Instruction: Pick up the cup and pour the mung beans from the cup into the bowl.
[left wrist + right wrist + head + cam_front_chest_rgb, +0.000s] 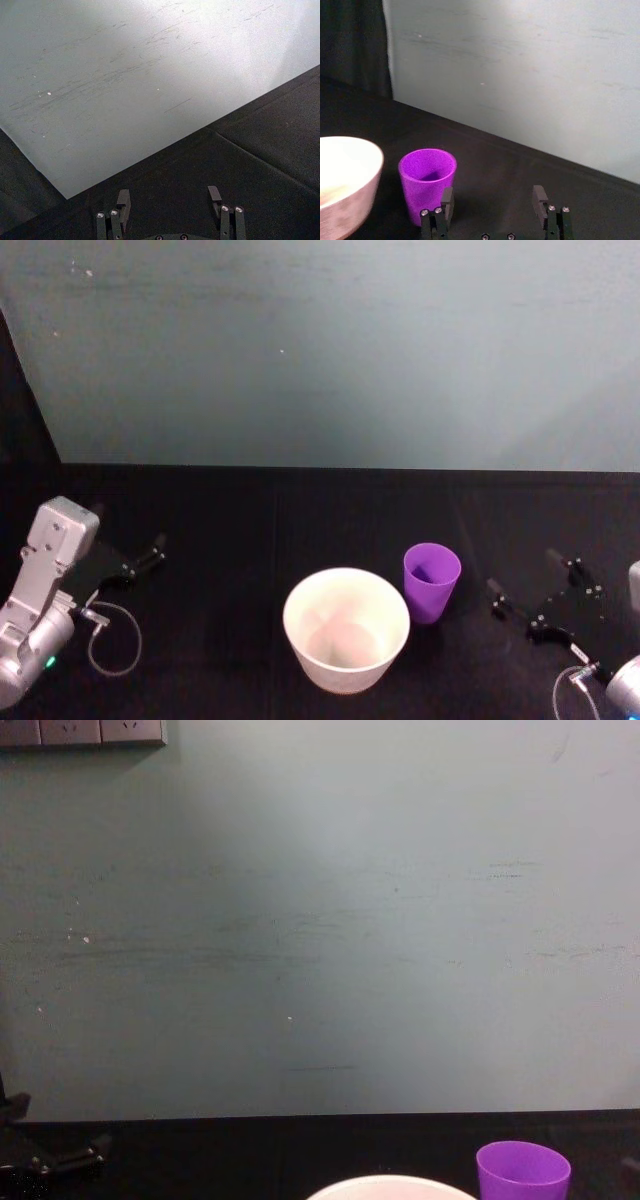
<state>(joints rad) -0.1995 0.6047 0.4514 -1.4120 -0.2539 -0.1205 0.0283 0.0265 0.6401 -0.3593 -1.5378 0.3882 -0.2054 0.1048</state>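
Note:
The purple cup (pixel 431 582) stands upright on the black table, just right of the white bowl (pixel 346 630) and close to its rim. The mung beans are hidden; what shows of the cup's inside is purple. My right gripper (pixel 522 575) hovers open a short way right of the cup, touching nothing. In the right wrist view the cup (pixel 426 175) sits ahead of the open right gripper (pixel 493 197), off toward one finger, with the bowl (pixel 345 170) to its left. My left gripper (pixel 150 555) rests open at the table's left, far from both; its view shows the left gripper (pixel 169 197) holding nothing.
A pale green-grey wall (pixel 320 350) rises behind the black cloth-covered table (pixel 260 530). A loose cable (pixel 115 640) loops beside the left arm. From the chest view the cup (pixel 522 1170) and the bowl's rim (pixel 390 1187) sit at the bottom edge.

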